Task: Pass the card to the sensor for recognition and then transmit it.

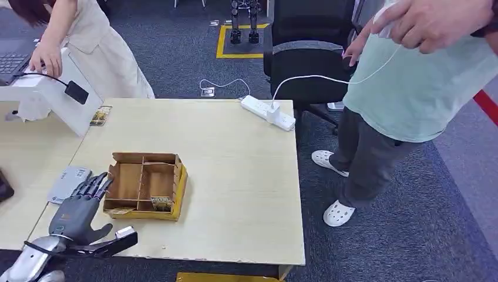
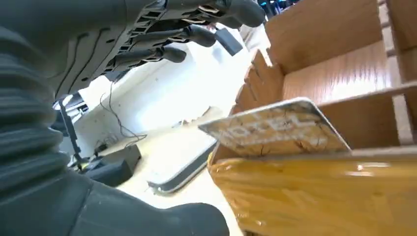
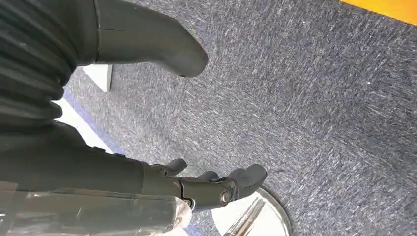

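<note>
- My left hand (image 1: 76, 214) sits over the near left part of the pale wooden counter (image 1: 246, 194), fingers (image 1: 93, 185) spread and released, holding nothing, their tips just beside the left wall of the brown cardboard box with dividers and a yellow front (image 1: 147, 187).
- From the left wrist view I see the printed card with worn lettering (image 2: 275, 129) standing tilted in the box's near compartment, leaning at the yellow front wall, apart from my fingers.
- A flat grey rectangular device (image 1: 69, 183) lies on the counter just left of my hand.
- The white angled stand carrying a small black sensor on a cable (image 1: 75, 92) sits at the far left; a person in a cream dress (image 1: 94, 41) rests a hand on it.
- A white power strip (image 1: 267, 112) lies at the counter's far edge.
- A person in a mint shirt (image 1: 411, 76) stands to the right, holding a white cable.
- My right hand (image 3: 196, 184) hangs above blue-grey carpet (image 3: 314, 88), fingers open and extended, nothing in them.
</note>
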Robot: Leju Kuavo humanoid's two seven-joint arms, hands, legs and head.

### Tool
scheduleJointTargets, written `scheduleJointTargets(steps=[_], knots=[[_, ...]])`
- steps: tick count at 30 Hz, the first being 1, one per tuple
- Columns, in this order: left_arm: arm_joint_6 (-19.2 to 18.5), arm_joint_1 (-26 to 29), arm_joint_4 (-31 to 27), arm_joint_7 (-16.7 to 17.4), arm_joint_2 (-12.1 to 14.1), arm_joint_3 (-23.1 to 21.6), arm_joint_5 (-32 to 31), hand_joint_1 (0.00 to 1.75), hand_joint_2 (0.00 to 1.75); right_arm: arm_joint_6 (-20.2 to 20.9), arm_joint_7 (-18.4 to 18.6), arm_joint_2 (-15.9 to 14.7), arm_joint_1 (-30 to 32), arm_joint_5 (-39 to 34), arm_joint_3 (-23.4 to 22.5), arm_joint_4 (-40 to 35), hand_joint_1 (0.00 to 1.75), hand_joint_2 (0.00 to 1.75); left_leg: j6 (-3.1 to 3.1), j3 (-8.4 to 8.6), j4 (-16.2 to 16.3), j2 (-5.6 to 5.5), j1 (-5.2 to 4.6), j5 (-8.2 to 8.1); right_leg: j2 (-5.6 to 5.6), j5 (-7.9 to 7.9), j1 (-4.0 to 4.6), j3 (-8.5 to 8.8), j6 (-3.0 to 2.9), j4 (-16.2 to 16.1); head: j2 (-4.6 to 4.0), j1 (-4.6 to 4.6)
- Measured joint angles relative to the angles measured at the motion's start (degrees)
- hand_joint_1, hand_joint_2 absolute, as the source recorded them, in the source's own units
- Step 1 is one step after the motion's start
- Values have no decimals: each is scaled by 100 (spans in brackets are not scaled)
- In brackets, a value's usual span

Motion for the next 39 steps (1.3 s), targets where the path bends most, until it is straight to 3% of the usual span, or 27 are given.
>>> scheduleJointTargets(steps=[19, 20, 21, 25, 26, 28, 30, 31, 35, 36, 37, 38, 39], knots=[[-135, 351, -214, 35, 317, -216, 500, 0, 175, 42, 0, 0, -19, 125, -52, 0, 0, 175, 0, 0, 0, -1, 0, 0, 0, 0, 0, 0, 0, 0, 0, 0], [-135, 365, -236, 35, 328, -232, 509, 108, 175, 42, -2, 0, -23, 131, -52, 0, 0, 175, 0, 0, 0, 0, 0, 0, 0, 0, 0, 0, 0, 0, 0, -2], [-135, 370, -245, 35, 330, -247, 516, 152, 175, 42, -2, 0, -23, 136, -55, 0, 0, 175, 0, 0, 0, 0, 0, 0, 0, 0, 0, 0, 0, 0, 0, 0], [-133, 398, -251, 35, 372, -308, 540, 157, 175, 42, -2, 0, -27, 162, -55, 0, 0, 175, 0, 0, 0, 0, 1, 0, 0, 0, 0, 0, 0, 0, 0, 2], [-133, 401, -251, 44, 385, -319, 551, 133, 175, 42, -2, 0, -28, 173, -55, 0, 0, 175, 0, 0, 0, 0, 0, 0, 0, 0, 0, 0, 0, 0, 0, -4], [-116, 414, -251, 44, 411, -332, 586, 136, 175, 42, -4, 0, -31, 177, -57, 0, 0, 175, 0, -1, 0, 0, 1, 0, 0, 0, 0, 0, 0, 0, 0, -4], [-83, 415, -280, 52, 413, -332, 634, 126, 175, 42, -4, 0, -32, 177, -61, 0, 0, 175, 0, 0, 0, -1, 0, 0, -1, 0, 0, 1, 0, 0, 0, -4], [-81, 416, -288, 50, 413, -332, 645, 141, 175, 42, -6, 0, -32, 175, -63, 0, 0, 175, 0, -1, 0, 0, 0, 0, -1, 0, 0, 1, 0, 0, 0, -4], [-52, 451, -332, 55, 413, -332, 708, 140, 175, 37, -33, 0, -33, 177, -94, 0, 0, 175, 0, -1, 0, 0, 0, 0, 0, 0, 0, 1, 0, 0, 0, -4], [-41, 465, -332, 55, 413, -332, 719, 112, 175, 37, -39, 0, -35, 177, -98, 0, 0, 175, 0, -1, 0, 0, 0, 0, 0, 0, 0, 1, 0, 0, 0, -4], [-33, 495, -332, 55, 413, -332, 732, 112, 175, 35, -42, 0, -38, 179, -107, 0, 0, 175, 0, -1, 0, 0, 0, 0, 0, 0, 0, 0, 0, 0, 0, -7], [-20, 510, -337, 55, 413, -332, 741, 141, 175, 35, -48, 0, -38, 179, -114, -2, 0, 175, 0, -1, 0, 0, 0, -1, 0, 0, 0, 0, 0, 0, 0, -9], [-13, 512, -337, 57, 413, -332, 743, 138, 175, 35, -48, 0, -39, 186, -122, -2, 0, 175, 0, -2, 0, -1, 0, -1, -1, -1, 0, 0, 1, 0, 0, -6]])
